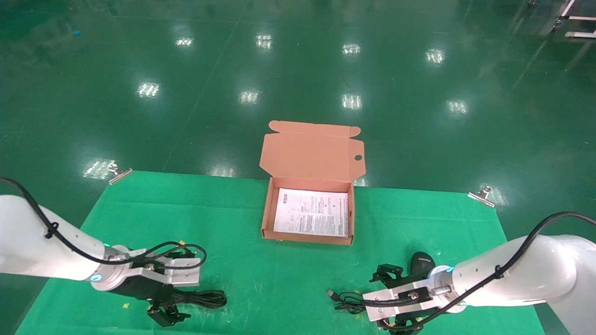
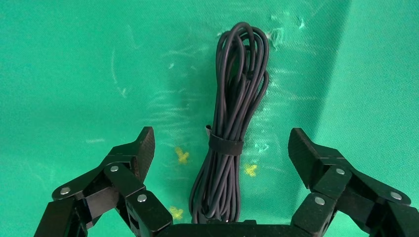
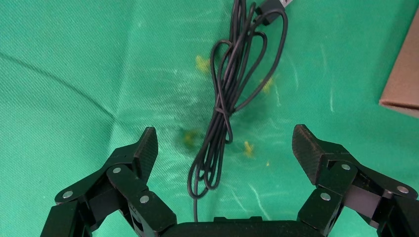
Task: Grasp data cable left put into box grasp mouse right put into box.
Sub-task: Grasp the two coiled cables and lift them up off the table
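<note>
On green cloth: one data cable [image 2: 231, 123], one mouse [image 1: 422, 265], one box [image 1: 308, 211]; two pincers, left [image 2: 221, 148], right [image 3: 225, 148], spread.

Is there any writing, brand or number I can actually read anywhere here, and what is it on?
None can be read as words.
White printed sheet inside the box: lines of print and small diagrams, too small to read.
Mouse: a faint pale mark on its back, too blurred to read.
Data cable, box lid and both grippers: no text visible.
</note>
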